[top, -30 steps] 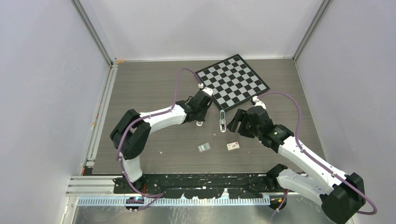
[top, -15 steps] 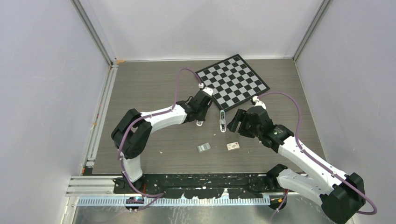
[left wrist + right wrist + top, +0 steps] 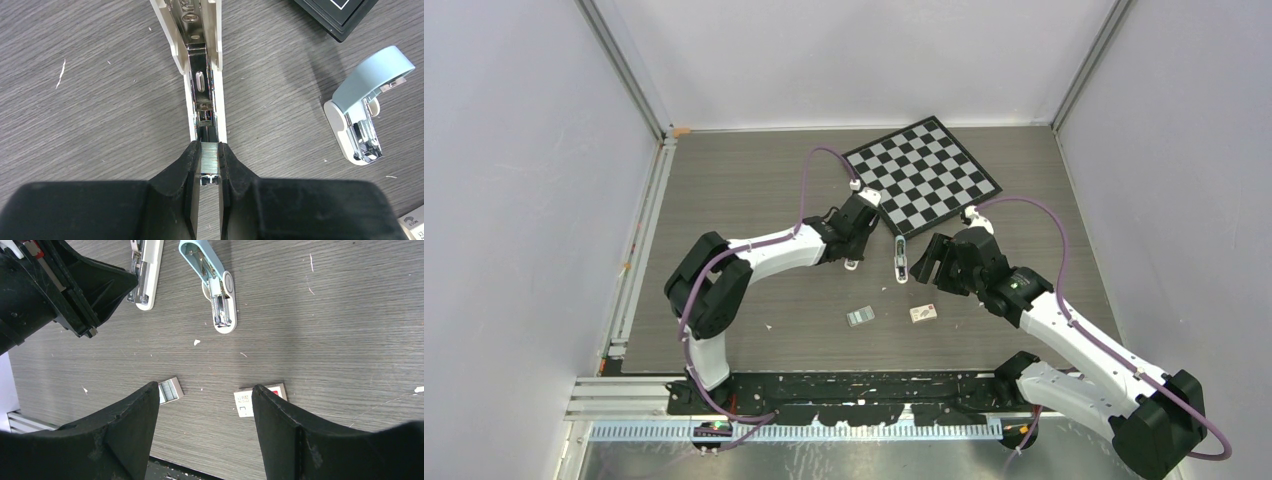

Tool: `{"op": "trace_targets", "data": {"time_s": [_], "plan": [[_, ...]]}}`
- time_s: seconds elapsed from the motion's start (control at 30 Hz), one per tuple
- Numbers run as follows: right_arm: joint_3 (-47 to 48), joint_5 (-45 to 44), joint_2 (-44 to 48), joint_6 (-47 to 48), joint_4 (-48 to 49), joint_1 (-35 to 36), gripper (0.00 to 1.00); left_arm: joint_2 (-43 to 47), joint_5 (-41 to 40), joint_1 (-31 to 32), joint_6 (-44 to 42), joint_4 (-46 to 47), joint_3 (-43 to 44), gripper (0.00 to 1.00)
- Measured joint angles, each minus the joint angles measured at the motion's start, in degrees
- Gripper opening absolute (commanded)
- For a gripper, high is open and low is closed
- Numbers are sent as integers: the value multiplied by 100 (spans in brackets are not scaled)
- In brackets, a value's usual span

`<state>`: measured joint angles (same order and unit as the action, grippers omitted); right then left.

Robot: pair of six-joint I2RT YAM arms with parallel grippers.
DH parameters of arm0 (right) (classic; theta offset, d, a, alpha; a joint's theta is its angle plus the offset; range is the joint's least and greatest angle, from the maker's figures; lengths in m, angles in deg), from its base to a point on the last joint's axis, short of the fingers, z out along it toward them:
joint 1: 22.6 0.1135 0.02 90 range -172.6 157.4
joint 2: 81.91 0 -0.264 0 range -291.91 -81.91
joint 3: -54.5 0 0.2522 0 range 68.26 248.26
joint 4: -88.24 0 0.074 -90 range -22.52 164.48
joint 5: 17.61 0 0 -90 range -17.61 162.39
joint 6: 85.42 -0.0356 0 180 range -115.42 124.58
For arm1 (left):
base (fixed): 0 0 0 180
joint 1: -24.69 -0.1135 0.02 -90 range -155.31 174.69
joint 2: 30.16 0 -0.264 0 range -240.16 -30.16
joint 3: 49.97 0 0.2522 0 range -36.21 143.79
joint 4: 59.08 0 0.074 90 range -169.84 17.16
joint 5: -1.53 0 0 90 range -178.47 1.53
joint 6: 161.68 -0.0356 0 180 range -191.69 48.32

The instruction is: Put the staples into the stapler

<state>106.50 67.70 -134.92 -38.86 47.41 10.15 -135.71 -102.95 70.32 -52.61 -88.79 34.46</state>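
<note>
Where the left fingers point(image 3: 181, 172) come together, they are clamped on the staples point(image 3: 210, 156), whose far end sits at the near mouth of a white open stapler point(image 3: 202, 75) on the counter point(image 3: 90, 100). Just right of that stapler lies another, its pale blue lid raised. The right fingers point(image 3: 130, 430) stand apart, holding nothing, above a grey block point(image 3: 168, 390) and a small labelled box point(image 3: 260, 399).

Staples point(image 3: 210, 158) half hidden inside left end effector point(image 3: 210, 147), chessboard point(image 3: 345, 17) and card point(image 3: 414, 226) cropped
</note>
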Motion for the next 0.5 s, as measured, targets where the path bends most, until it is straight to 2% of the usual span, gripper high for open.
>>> {"op": "trace_targets", "data": {"time_s": [0.5], "plan": [[0, 0, 0, -2, 2, 0, 72, -13, -96, 0, 13, 50, -101, 11]]}}
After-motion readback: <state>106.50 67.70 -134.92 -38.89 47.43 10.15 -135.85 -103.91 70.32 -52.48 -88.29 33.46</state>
